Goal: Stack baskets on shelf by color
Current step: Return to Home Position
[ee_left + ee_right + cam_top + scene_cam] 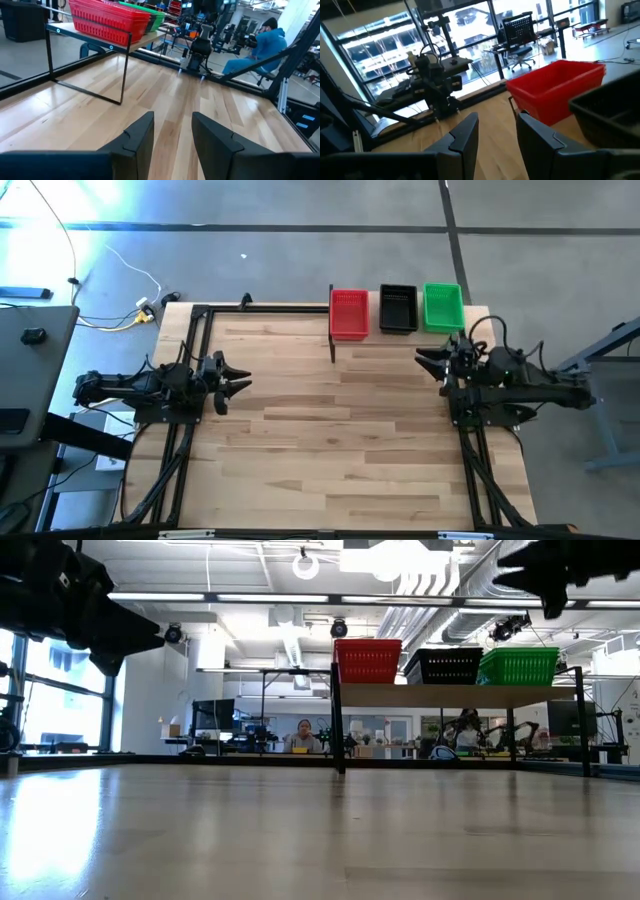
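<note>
Baskets sit in red [348, 313], black [398, 308] and green [442, 307] stacks on the shelf [450, 696] at the bench's [330, 440] far edge. Left hand [246, 378] and right hand [421, 363] hover at opposite sides, fingers parted, holding nothing.

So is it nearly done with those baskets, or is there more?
Looks done: red baskets, black baskets and green baskets sit side by side on the shelf, none on the tabletop. In hand: nothing; left end effector and right end effector hang open, empty. Left: probably just parking the arms.
</note>
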